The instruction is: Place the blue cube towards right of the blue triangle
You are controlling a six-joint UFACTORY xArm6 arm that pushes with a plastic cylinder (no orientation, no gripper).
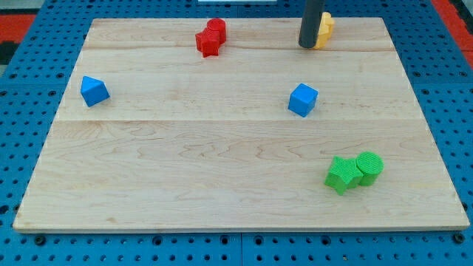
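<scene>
The blue cube [303,99] lies on the wooden board [222,170], right of centre. The blue triangle [94,91] lies near the board's left edge, far to the left of the cube. My tip [307,45] stands near the view's top, right of centre, touching or just in front of a yellow block [324,29]. The tip is above the blue cube in the view, with a gap of bare board between them.
Two red blocks [211,37] sit together at the top centre. A green star-shaped block [341,174] and a green cylinder [369,168] touch each other at the lower right. A blue pegboard [29,81] surrounds the board.
</scene>
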